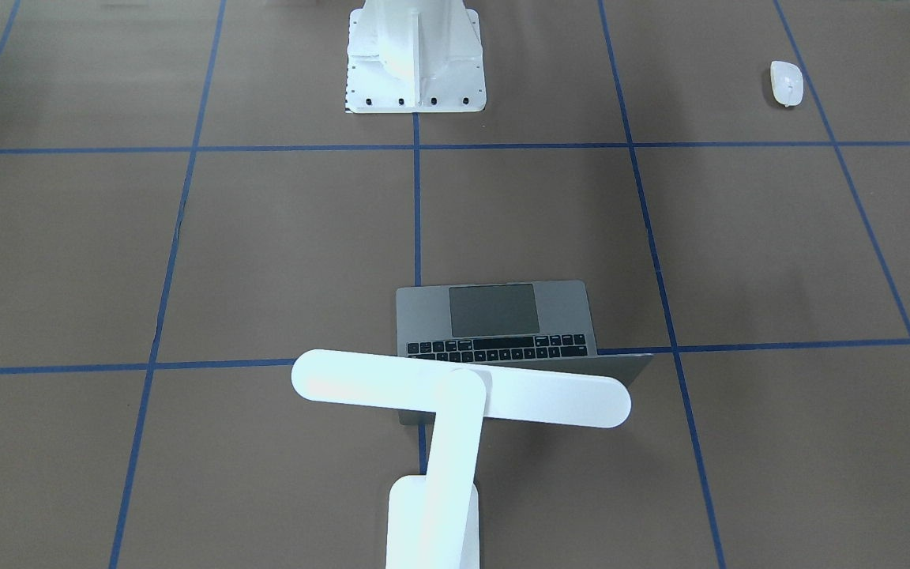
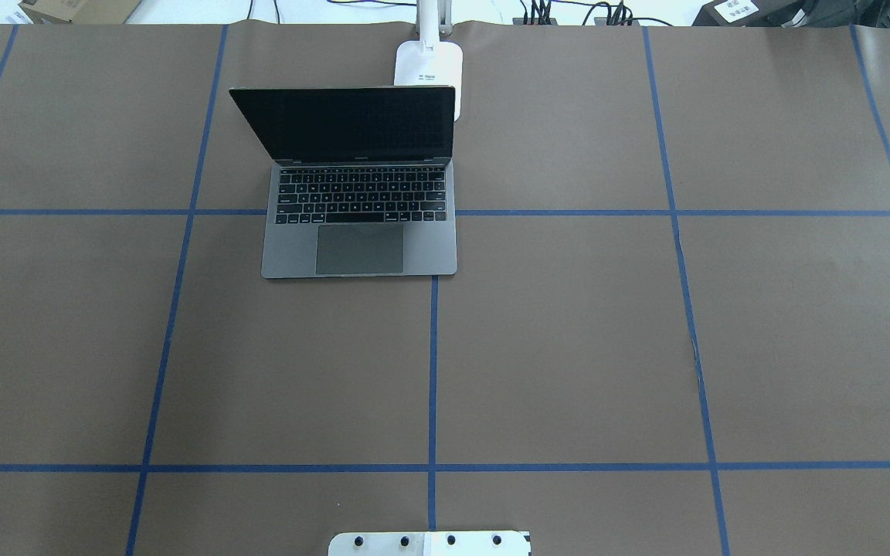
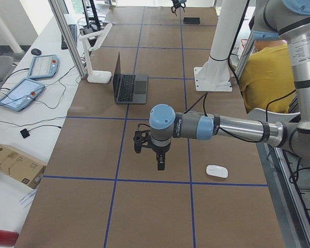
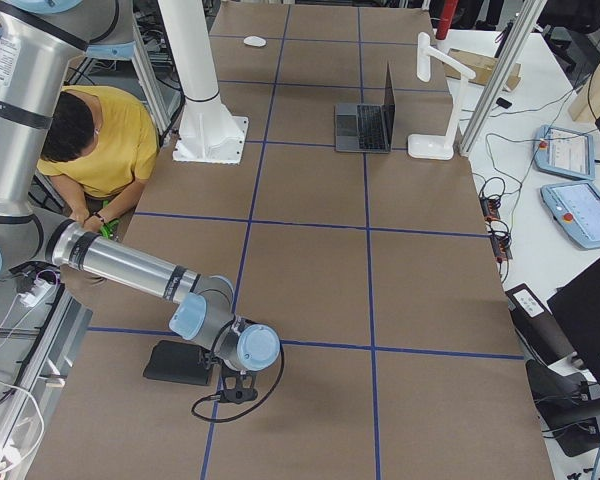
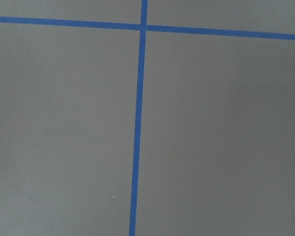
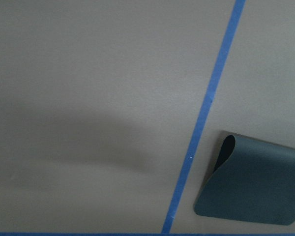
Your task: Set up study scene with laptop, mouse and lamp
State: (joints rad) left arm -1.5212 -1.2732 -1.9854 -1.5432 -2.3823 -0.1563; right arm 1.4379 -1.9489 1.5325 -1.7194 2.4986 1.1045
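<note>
Brown-papered table (image 2: 568, 347), gridded with blue tape. White bolted pedestal (image 1: 415, 55), at the robot's edge, centre. Left arm (image 3: 232, 126), stretched low over the table's left end; right arm (image 4: 120, 265), likewise at the right end. Laptop (image 2: 360, 232), grey, open, screen dark, on the far side just left of centre, straddling a tape line. Lamp (image 1: 455, 395), white, T-shaped, foot just behind the laptop's lid, bar head above it. Black pad (image 4: 180, 362), flat beside the right gripper (image 4: 235, 390); its claw's state cannot be told. Left gripper (image 3: 160, 163), pointing down above bare paper; state likewise unclear. Mouse (image 1: 787, 83), white, near the left gripper, well apart from the laptop.
</note>
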